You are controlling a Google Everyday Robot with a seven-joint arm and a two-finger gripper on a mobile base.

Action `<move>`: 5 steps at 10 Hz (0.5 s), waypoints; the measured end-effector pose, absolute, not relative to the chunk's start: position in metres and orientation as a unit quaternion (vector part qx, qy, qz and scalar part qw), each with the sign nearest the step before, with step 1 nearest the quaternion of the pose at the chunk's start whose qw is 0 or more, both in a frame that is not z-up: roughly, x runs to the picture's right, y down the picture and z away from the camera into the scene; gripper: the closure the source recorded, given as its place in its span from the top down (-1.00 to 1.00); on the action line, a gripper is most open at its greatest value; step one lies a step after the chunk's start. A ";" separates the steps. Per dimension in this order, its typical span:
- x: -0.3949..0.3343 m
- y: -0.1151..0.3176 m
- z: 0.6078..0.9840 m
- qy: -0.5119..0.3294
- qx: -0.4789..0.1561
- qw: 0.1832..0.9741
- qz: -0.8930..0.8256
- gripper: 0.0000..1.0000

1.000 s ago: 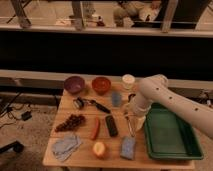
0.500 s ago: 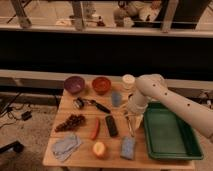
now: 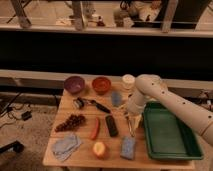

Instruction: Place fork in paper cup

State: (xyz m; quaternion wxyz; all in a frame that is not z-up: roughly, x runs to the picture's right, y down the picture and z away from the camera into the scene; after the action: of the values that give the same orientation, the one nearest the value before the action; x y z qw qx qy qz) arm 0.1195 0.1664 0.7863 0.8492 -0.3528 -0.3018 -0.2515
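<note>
The fork (image 3: pixel 131 130) is a thin silver piece lying on the wooden table (image 3: pixel 85 161), between the black bar (image 3: pixel 111 125) and the green tray (image 3: pixel 167 134). My gripper (image 3: pixel 131 118) points down right over the fork's far end, well above it. The white paper cup (image 3: pixel 128 81) stands upright at the back of the table, behind my arm and about a hand's length beyond the fork.
A blue-grey cup (image 3: pixel 116 98) stands left of my arm. At the back are a purple bowl (image 3: pixel 74 84) and an orange bowl (image 3: pixel 101 84). A black-handled utensil (image 3: pixel 94 104), grapes (image 3: pixel 70 122), a red pepper (image 3: pixel 95 128), a peach (image 3: pixel 99 149), a blue sponge (image 3: pixel 128 147) and a blue cloth (image 3: pixel 66 144) lie about.
My arm has swung slightly left and lowered, bringing the gripper down over the fork. The objects on the table have not moved.
</note>
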 end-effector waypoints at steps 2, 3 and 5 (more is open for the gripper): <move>0.117 0.170 0.793 -0.316 -0.360 0.840 -0.255 0.60; 0.116 0.170 0.796 -0.321 -0.362 0.837 -0.256 0.60; 0.115 0.167 0.807 -0.330 -0.367 0.832 -0.254 0.60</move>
State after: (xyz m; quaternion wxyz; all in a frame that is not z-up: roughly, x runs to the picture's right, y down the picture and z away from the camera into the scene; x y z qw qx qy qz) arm 0.1152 0.1673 0.8067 0.8320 -0.3670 -0.3299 -0.2537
